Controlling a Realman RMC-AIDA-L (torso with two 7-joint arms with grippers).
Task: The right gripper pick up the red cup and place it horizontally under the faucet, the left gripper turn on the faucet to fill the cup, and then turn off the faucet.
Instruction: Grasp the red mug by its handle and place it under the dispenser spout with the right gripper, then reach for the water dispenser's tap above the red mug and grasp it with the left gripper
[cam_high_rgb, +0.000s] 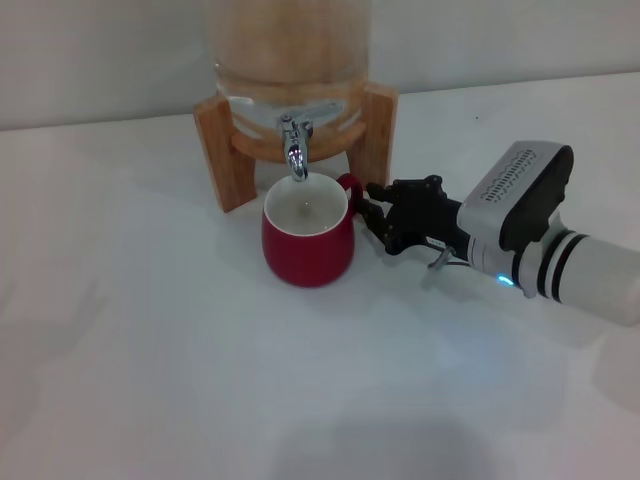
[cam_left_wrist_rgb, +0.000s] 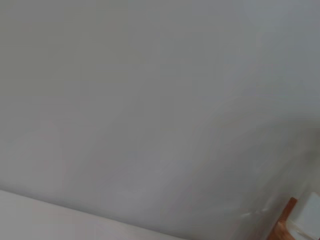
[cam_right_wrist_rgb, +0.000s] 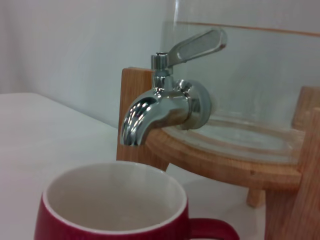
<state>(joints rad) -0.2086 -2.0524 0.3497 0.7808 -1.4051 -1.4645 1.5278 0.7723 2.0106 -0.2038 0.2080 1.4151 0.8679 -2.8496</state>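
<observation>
Right gripper: black claw low over the white table, fingers spread a little on either side of the mug's loop handle; whether they press on it cannot be made out.
Right arm: silver-white, ribbed housing, small blue light lit, reaching in from the robot's right.
Red cup: directly ahead of the fingertips, upright on the table, mouth up, white inside, handle turned toward the claw. In the right wrist view its rim sits under the spout.
Faucet: just beyond the cup and above its rim, chrome spout pointing down into the mouth; lever angled up and back toward the jar. No stream visible.
Glass dispenser jar: behind the tap, resting on a wooden stand whose legs flank the cup's far side.
Left gripper: out of sight; its wrist camera faces a blank pale wall, with a corner of the wood at the edge.
</observation>
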